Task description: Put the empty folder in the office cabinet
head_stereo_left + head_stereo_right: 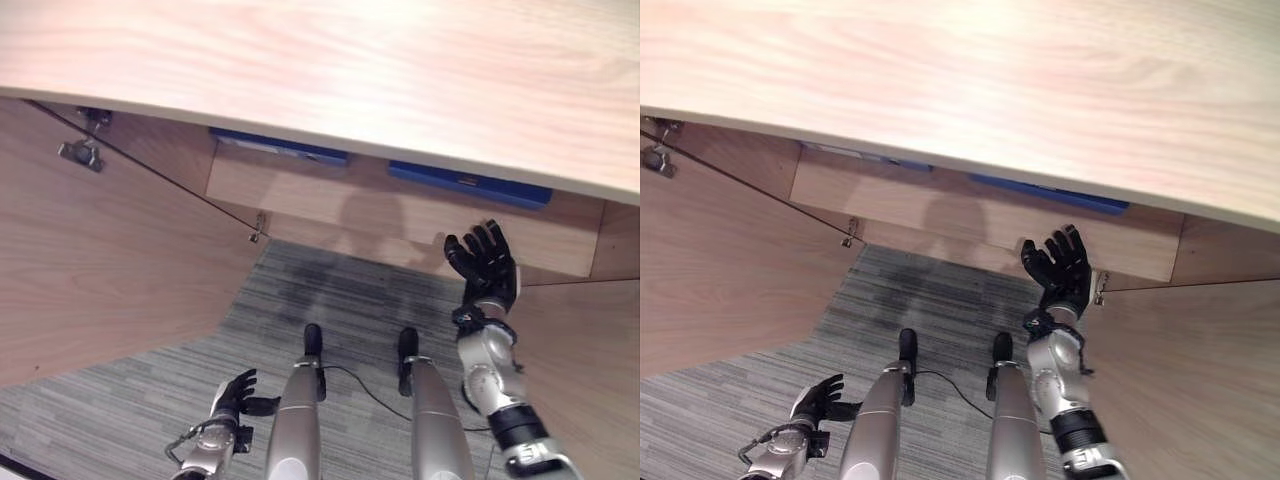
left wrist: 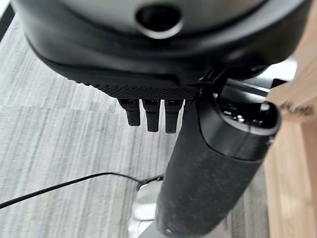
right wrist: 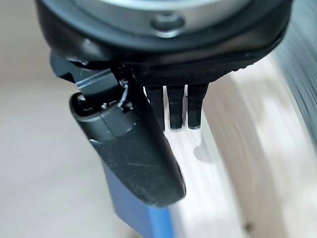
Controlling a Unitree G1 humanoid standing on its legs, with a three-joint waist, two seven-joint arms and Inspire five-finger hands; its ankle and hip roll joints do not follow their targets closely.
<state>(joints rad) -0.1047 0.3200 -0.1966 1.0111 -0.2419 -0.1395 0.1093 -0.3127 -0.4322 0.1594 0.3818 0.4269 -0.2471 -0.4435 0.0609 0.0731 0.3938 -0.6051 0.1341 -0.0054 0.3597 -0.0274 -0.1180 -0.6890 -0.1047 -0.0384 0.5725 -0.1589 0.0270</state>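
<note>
Right hand (image 1: 487, 262): you have it raised, fingers spread, holding nothing, before the open light wooden cabinet (image 1: 400, 215).
Flat blue folders (image 1: 470, 184): lying on the cabinet shelf.
Left hand (image 1: 233, 395): low over grey carpet (image 1: 130, 400), fingers loose.

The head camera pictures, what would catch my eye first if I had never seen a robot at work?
Probably the dark right hand, raised with fingers spread open before the open light wooden cabinet. Next, the flat blue folders lying on the cabinet's shelf under the broad pale wooden top. Lower down, the dark left hand hangs relaxed and empty over the grey striped carpet.
</note>
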